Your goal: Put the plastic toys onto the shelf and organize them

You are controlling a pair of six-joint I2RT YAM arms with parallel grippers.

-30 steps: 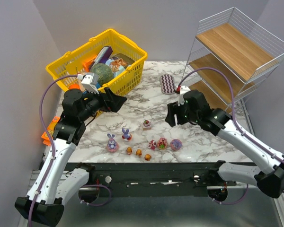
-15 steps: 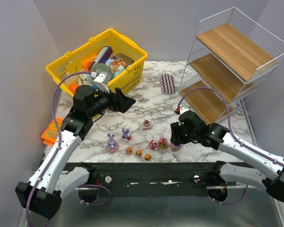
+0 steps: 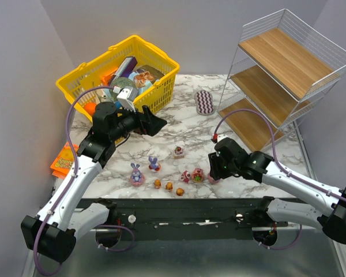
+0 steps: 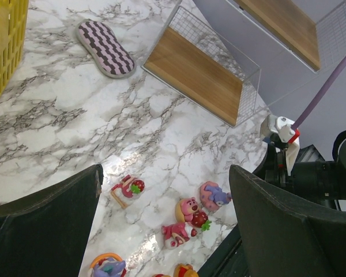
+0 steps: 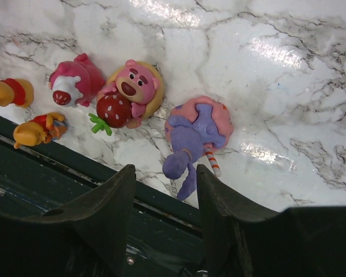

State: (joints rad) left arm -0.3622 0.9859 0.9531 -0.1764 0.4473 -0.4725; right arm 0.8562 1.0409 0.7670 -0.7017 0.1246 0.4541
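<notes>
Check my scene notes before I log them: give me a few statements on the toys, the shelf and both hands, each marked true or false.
1. No toy shows on the wooden boards of the three-tier white wire shelf. True.
2. The right hand is over the toppled purple bunny figurine on its pink base, fingers either side of its head. True.
3. The left hand is shut on a toy. False: it is wide open and empty.
4. The purple zigzag oval pad lies in the yellow plastic basket. False: it lies on the marble tabletop, beside the shelf.
</notes>
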